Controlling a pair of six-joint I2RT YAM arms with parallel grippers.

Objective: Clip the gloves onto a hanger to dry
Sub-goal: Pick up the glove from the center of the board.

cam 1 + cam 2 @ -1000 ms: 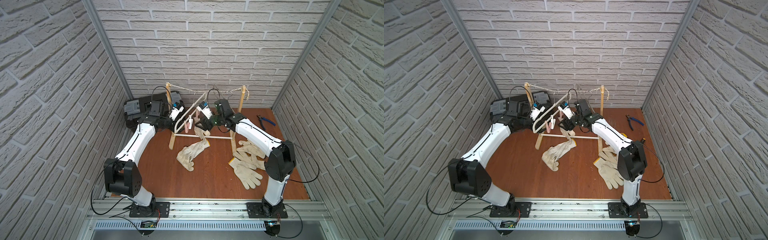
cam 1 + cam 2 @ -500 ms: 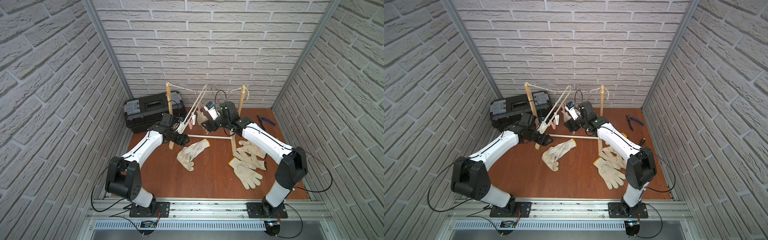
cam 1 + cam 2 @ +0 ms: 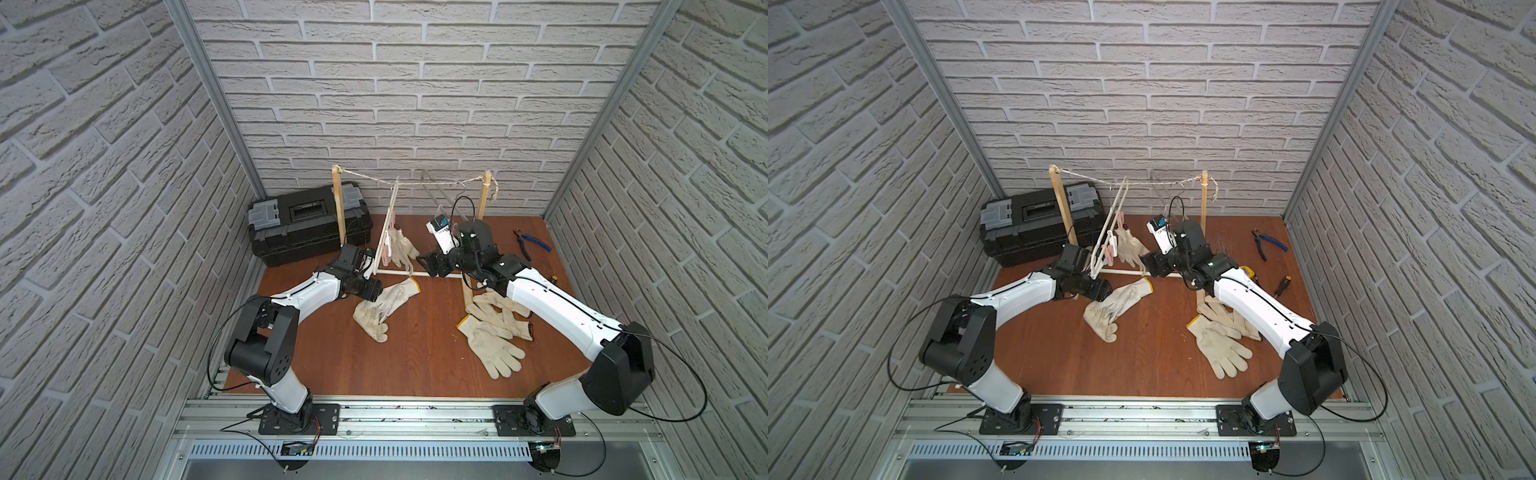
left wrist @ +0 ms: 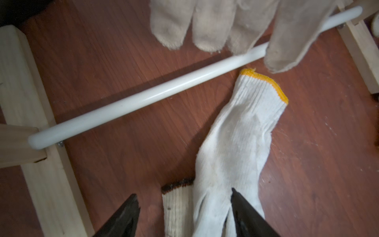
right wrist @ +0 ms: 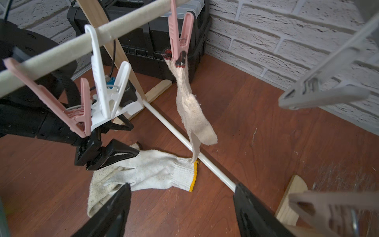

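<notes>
top views, both:
- drying rack [image 3: 338,208]: two wooden posts and a cord, far middle of the brown floor [image 3: 415,357].
- hanger [image 3: 388,224]: white, hooked on the cord, tilted.
- hung glove [image 3: 402,247] [image 3: 1130,247]: one, clipped to the hanger, fingers down.
- floor pair [image 3: 384,307] [image 3: 1113,303]: two gloves overlapped, left of centre, just near of the rack's white rod [image 3: 399,273].
- glove heap [image 3: 492,332]: several, on the right by the right post's foot.
- left gripper [image 3: 371,289]: low over the floor pair's left edge.
- right gripper [image 3: 428,264]: just right of the hung glove, above the rod.
- toolbox [image 3: 307,224]: black, far left.
- pliers [image 3: 532,243]: far right.

left wrist view:
- left gripper [image 4: 184,207]: jaws spread wide, straddling the floor pair, gripping nothing.
- yellow-cuffed glove [image 4: 235,147]: lies over the dark-cuffed glove [image 4: 176,205], cuff toward the rod.
- hung glove: its fingertips [image 4: 215,24] dangle across the rod.

right wrist view:
- right gripper [image 5: 182,185]: jaws spread wide, empty.
- pink clip [image 5: 180,39]: bites the hung glove's dark-edged cuff.
- white clip [image 5: 104,82]: empty, on the same bar.
- grey clips [image 5: 328,90]: blurred.
</notes>
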